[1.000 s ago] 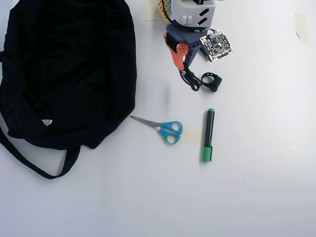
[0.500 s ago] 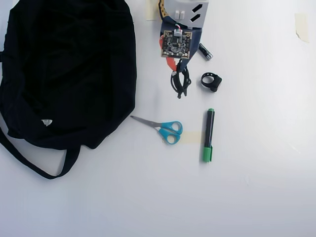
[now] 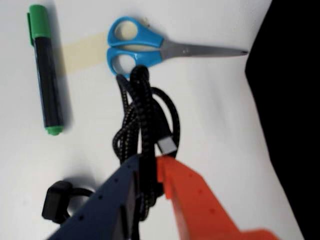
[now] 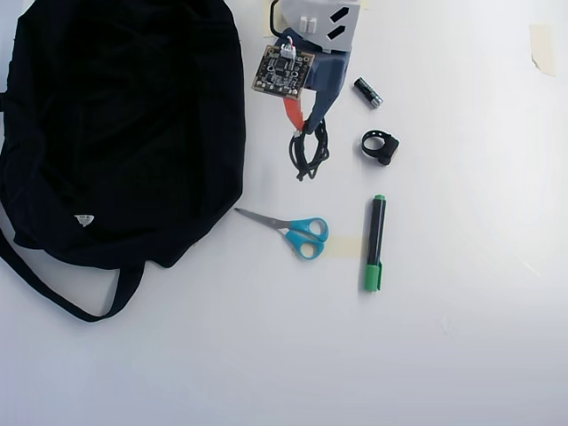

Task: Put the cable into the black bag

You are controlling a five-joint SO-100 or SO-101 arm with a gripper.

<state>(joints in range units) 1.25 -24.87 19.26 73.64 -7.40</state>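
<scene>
Black fabric of the bag (image 4: 124,124) fills the upper left of the overhead view, its strap trailing to the lower left; what lies inside cannot be told. White bench (image 4: 444,355) carries scissors (image 4: 297,232), a green-capped marker (image 4: 374,241), a small battery (image 4: 367,91) and a black ring-shaped clip (image 4: 381,145). Just right of the bag, near the top centre, the hand (image 4: 306,124) is clamped on the coiled cable (image 4: 308,151). The wrist view shows the braided cable (image 3: 142,115) pinched between blue and orange fingers (image 3: 192,195), with its plug end showing.
</scene>
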